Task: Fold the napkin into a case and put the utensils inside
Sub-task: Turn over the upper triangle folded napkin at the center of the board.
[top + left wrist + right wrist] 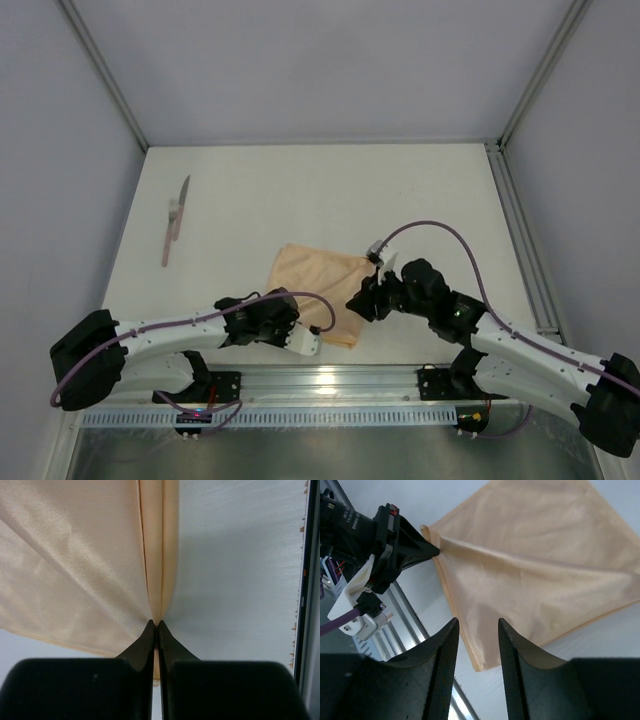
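The peach-orange napkin (318,283) lies on the white table near the front edge, between the two arms. My left gripper (296,322) is shut on its near-left corner; the left wrist view shows the cloth (75,565) pinched between the fingertips with a raised fold running away from them. My right gripper (363,303) is open, hovering well above the napkin's near-right corner (482,655), which shows between its fingers. The utensils (176,219), a knife with a pale pink handle and a second piece beside it, lie at the table's far left. No case shows.
A metal rail (330,385) runs along the table's near edge below the napkin. A vertical metal strip (520,240) borders the right side. Grey walls enclose the table. The left arm's wrist (365,545) shows in the right wrist view.
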Available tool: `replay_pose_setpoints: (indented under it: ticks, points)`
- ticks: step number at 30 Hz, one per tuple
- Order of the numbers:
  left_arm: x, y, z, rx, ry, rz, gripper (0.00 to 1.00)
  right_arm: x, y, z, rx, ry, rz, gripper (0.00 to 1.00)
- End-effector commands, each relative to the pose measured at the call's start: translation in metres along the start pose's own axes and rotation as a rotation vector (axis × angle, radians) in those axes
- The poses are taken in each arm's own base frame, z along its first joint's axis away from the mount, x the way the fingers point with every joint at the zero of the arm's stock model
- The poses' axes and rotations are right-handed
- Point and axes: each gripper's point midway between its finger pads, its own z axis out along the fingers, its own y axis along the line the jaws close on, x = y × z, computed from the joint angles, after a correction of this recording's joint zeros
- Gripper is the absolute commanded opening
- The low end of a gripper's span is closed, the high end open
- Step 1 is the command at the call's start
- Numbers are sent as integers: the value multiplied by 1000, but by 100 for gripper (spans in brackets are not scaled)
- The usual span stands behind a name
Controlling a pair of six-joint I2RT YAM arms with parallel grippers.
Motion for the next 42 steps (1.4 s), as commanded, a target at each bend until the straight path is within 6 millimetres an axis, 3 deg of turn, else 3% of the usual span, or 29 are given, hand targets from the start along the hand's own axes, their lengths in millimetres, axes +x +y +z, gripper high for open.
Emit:
replay_pose_setpoints:
  ticks: [1,5,7,8,10,11,14,18,26,31,42]
  points:
    - [-13,12,-11,-30,-30,-37,0,-41,11,-9,-55,-169,-305,42]
    - [-17,20,-18,-67,-44,-62,0,-39,19,-20,-87,-128,-611,46]
    - [-22,24,-24,-79,-59,-79,0,-14,16,-20,-110,-22,-727,48]
    - [-23,25,-25,-81,-64,-85,0,2,24,-19,-158,22,-837,48]
    - [-26,28,-29,-84,-69,-114,0,29,17,-17,-145,125,-896,49]
    - [-26,28,-29,-86,-68,-126,0,40,27,-17,-176,147,-924,49]
    - [-26,28,-31,-89,-71,-161,0,56,35,-18,-196,167,-968,49]
    - [-23,27,-33,-87,-65,-183,0,76,31,-12,-191,223,-1041,51]
    - [-24,26,-34,-90,-75,-202,0,92,5,9,-43,297,-1110,61]
    - [-24,24,-34,-87,-80,-208,0,91,7,23,-5,279,-1112,63]
    - [-24,25,-35,-90,-85,-216,0,122,11,25,-90,420,-1200,63]
